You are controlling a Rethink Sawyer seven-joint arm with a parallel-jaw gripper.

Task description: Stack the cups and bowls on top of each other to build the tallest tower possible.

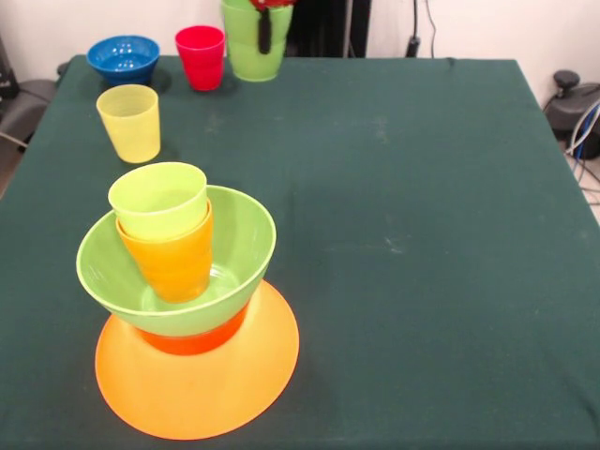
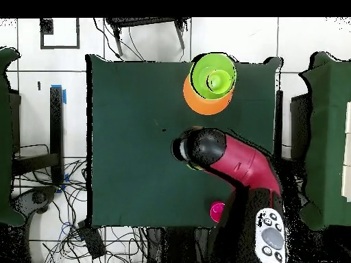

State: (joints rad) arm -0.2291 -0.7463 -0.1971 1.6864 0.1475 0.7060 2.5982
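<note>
The gripper point(image 1: 266, 21) is seen at the far table edge, one dark finger inside a darker green plastic cup point(image 1: 253, 52); the cup is clamped and held up. Beside it a red plastic cup point(image 1: 202, 56), a small blue bowl point(image 1: 123, 58) and a yellow cup point(image 1: 130, 122) are set apart, each empty. In the tower, a lime green cup point(image 1: 158, 199) is nested in an orange cup point(image 1: 172, 258) inside a medium lime green bowl point(image 1: 239, 248), over a small orange-red bowl point(image 1: 194, 339) on the inverted wide orange bowl point(image 1: 253, 375).

Glossy smooth plastic: lime green bowl point(image 1: 239, 246), orange cup point(image 1: 174, 260), blue bowl point(image 1: 123, 58). Table cloth point(image 1: 403, 187) matt, dark green.
</note>
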